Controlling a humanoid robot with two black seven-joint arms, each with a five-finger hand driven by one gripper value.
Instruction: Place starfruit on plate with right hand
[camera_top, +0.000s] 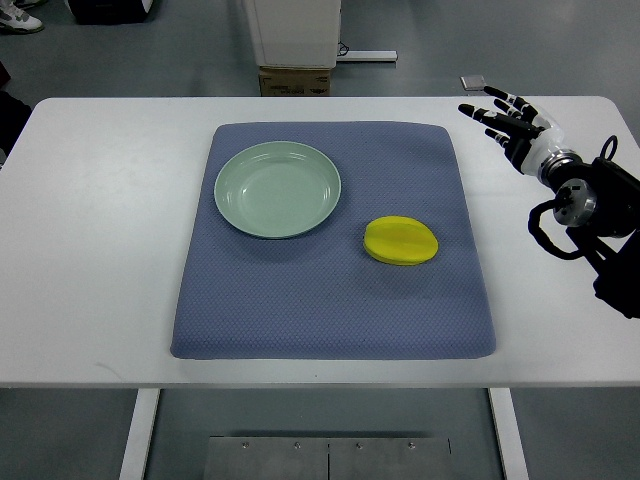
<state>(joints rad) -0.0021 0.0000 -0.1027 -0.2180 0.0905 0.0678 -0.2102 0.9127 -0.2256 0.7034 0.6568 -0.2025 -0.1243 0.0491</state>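
Note:
A yellow starfruit (400, 241) lies on the blue mat (300, 320), right of centre. A pale green plate (278, 189) sits on the mat's upper left part and holds nothing. My right hand (502, 120) is over the white table at the far right, beyond the mat's right edge and well above and right of the starfruit. Its fingers are spread and it holds nothing. The left arm does not show.
The white table (90, 250) extends around the mat on all sides. A cardboard box (296, 80) and a white cabinet base stand on the floor behind the table. A small flat object (472, 82) lies on the floor behind the table's far right edge.

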